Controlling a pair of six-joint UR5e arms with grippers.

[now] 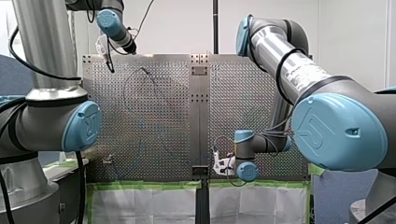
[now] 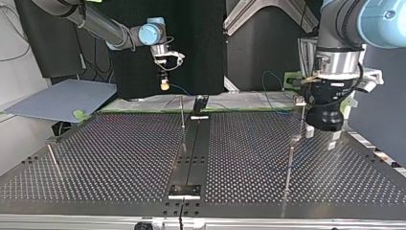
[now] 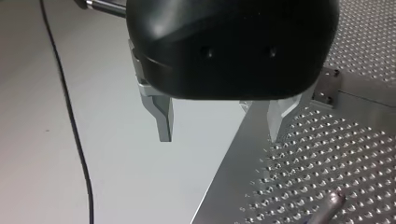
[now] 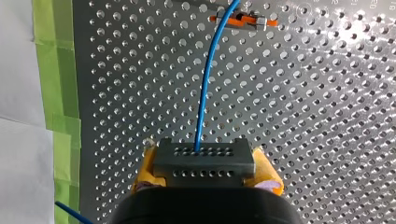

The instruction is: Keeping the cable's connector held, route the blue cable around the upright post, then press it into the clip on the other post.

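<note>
Routing judged in hand: connector is clamped in right end effector at bench's near edge, cable run toward clip, left end effector apart, empty; a taut cable and firm grip are called for next.

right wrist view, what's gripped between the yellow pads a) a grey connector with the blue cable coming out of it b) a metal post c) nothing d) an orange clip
a: my right gripper clamps the grey connector between its yellow pads, and the blue cable runs from it toward the orange clip.
</note>
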